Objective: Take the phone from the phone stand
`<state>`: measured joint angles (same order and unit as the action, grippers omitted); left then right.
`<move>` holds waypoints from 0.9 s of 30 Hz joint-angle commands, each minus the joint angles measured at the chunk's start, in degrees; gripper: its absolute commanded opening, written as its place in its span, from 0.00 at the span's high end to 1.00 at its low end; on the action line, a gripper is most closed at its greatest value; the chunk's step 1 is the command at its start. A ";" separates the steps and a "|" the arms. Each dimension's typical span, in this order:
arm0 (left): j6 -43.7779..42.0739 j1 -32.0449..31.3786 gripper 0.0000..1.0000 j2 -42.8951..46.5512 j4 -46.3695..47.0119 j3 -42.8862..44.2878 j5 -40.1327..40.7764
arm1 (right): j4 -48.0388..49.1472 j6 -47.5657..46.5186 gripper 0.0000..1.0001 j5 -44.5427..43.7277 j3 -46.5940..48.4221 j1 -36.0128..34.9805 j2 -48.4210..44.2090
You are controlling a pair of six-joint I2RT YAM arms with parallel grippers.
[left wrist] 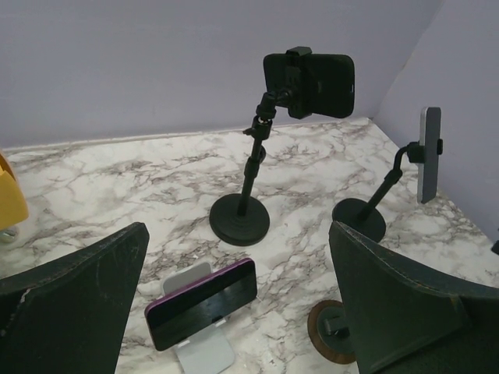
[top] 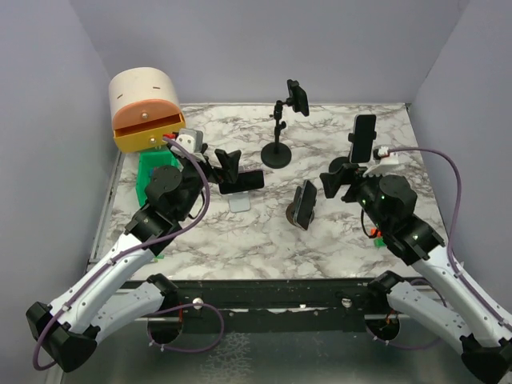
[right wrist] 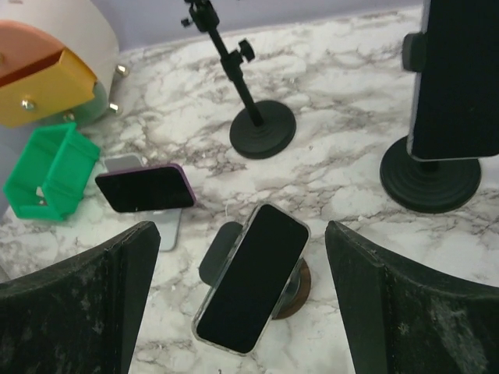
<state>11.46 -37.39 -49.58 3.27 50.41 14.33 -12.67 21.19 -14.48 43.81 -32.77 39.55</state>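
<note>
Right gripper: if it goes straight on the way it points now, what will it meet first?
Probably the tilted phone on the round brown stand, centred ahead of the open right gripper; depth is unclear.

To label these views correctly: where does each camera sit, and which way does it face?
Top external: above and behind the arms, looking down on the marble table; both arms, left gripper and right gripper, show.
Left wrist: on the left arm, facing forward and down from high above the table, toward the raised phone; own fingers at bottom.
Right wrist: on the right arm, looking down on the tilted phone; own fingers below.
Both wrist views share the purple phone.
</note>
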 commanded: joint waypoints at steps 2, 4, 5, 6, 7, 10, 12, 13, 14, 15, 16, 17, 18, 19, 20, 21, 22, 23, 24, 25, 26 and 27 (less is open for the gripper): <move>-2.15 -0.59 0.01 1.95 3.65 -2.69 -2.40 | -2.07 0.68 0.08 7.59 0.67 0.16 3.84; -2.59 -0.79 0.01 2.44 4.20 -3.22 -2.15 | 0.75 -1.20 0.09 11.11 -0.58 0.15 3.64; -2.85 -0.83 0.01 2.59 4.47 -3.41 -2.05 | 1.63 -1.61 0.10 12.51 -0.92 0.12 3.54; -3.05 -0.93 0.01 2.71 4.68 -3.65 -2.03 | 2.01 -1.67 0.10 13.21 -1.08 0.11 3.56; -3.23 -0.98 0.01 2.78 4.87 -3.81 -2.02 | 2.05 -1.61 0.10 13.48 -1.09 0.13 3.62; -3.44 -1.15 0.01 2.74 5.08 -3.99 -2.02 | 0.56 0.83 0.10 10.64 -1.09 0.15 3.86; -3.47 -1.22 0.01 2.60 5.08 -3.92 -2.09 | -1.41 4.12 0.09 6.95 -1.44 0.16 3.97; -3.47 -1.32 0.01 2.50 5.08 -3.92 -2.11 | -2.18 5.78 0.09 5.90 -1.74 0.17 4.15; -3.53 -1.29 0.01 2.48 5.04 -3.92 -2.19 | -2.65 7.65 0.08 5.73 -2.25 0.17 4.31; -3.55 -1.31 0.01 2.53 5.02 -3.90 -2.20 | -2.66 9.43 0.08 6.14 -2.77 0.17 4.48; -3.55 -1.29 0.01 2.48 5.07 -3.92 -2.28 | -2.35 10.99 0.08 7.02 -3.35 0.12 4.86; -3.55 -1.33 0.01 2.50 5.08 -3.96 -2.28 | -1.97 12.57 0.08 8.08 -3.85 0.16 5.41; -3.55 -1.37 0.01 2.52 5.08 -3.96 -2.29 | -1.28 13.92 0.08 9.00 -4.22 0.17 5.97; -3.60 -1.37 0.01 2.54 5.08 -3.99 -2.29 | -0.38 15.25 0.08 10.09 -4.72 0.24 6.45; -3.70 -1.38 0.01 2.50 5.16 -4.08 -2.29 | 0.62 16.42 0.08 10.91 -5.09 0.23 6.88; -3.85 -1.37 0.01 2.45 5.17 -4.16 -2.29 | 1.34 17.56 0.08 11.38 -5.28 0.42 7.42; -4.02 -1.46 0.01 2.42 5.24 -4.22 -2.22 | 1.87 18.68 0.08 11.92 -5.40 0.76 7.96; -4.14 -1.46 0.01 2.32 5.26 -4.33 -2.08 | 2.15 19.81 0.08 12.35 -5.67 1.37 8.47; -4.24 -1.51 0.01 2.33 5.26 -4.35 -1.96 | 2.56 21.13 0.08 13.06 -6.03 2.15 8.91; -4.33 -1.53 0.01 2.20 5.26 -4.35 -1.87 | 3.13 22.26 0.07 14.00 -6.68 3.30 9.30; -4.40 -1.55 0.01 2.13 5.26 -4.36 -1.85 | 3.90 23.36 0.07 15.98 -7.51 4.68 9.51; -4.48 -1.55 0.01 2.07 5.26 -4.36 -1.85 | 4.76 24.60 0.07 17.50 -8.62 6.07 9.57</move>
<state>8.16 -38.59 -47.64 7.62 46.78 13.26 -11.81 38.85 -2.85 37.93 -30.57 48.53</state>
